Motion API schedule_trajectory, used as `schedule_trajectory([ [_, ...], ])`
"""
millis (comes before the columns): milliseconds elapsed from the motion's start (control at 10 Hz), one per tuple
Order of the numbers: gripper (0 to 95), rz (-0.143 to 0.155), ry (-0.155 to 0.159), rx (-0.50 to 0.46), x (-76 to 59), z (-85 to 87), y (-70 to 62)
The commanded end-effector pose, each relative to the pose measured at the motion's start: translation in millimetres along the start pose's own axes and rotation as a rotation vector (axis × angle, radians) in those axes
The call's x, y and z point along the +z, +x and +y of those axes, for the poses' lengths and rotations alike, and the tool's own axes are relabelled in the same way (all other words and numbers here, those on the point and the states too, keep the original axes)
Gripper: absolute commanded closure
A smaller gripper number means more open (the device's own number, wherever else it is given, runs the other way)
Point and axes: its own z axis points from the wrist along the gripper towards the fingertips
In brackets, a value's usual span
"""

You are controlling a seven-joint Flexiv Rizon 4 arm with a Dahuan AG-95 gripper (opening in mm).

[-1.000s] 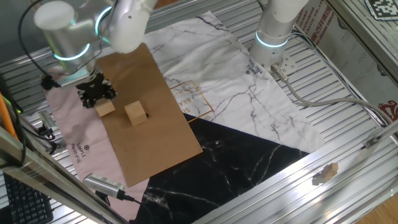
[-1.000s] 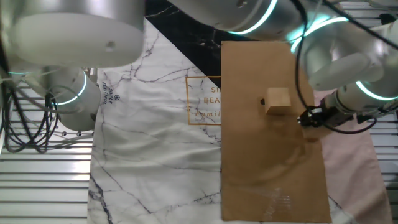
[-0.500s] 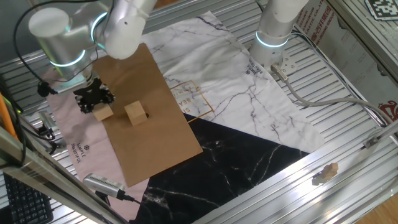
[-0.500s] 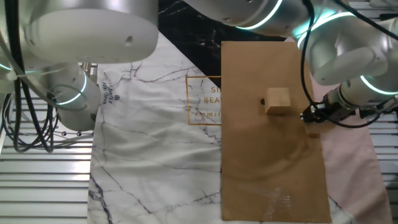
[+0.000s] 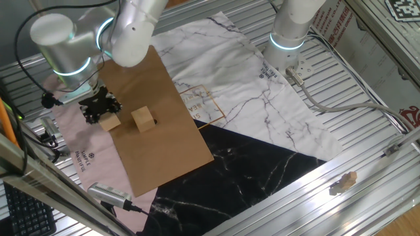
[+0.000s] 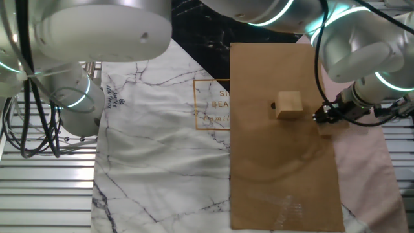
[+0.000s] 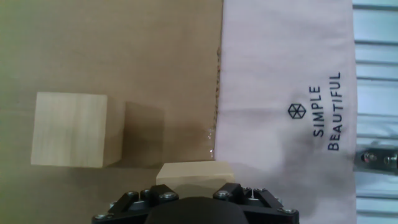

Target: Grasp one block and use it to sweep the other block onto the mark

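The black two-finger gripper (image 5: 102, 109) pinches a pale wooden cube (image 5: 110, 120) at the edge of a brown cardboard sheet (image 5: 164, 144) where it meets a pink printed cloth (image 7: 286, 74) on the counter. A second pale wooden cube (image 5: 143, 119) sits near it on the cardboard, apart, with the small round black dot (image 6: 273, 105) just beside it.

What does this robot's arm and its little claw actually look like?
The arm is made of fat, rounded, glossy white-grey segments, with glowing teal rings at the joints. A thin black cable loops beside it. The gripper is small, black and blocky, with screw heads visible in the hand view.
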Motion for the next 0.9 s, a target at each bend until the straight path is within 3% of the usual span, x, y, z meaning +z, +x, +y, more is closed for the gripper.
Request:
schedule_trajectory([
  [100,95.0,-0.004,0.0,0.0,-0.1,0.2,-1.7],
  [900,95.0,0.004,-0.005,0.029,-1.0,-7.0,-19.4],
])
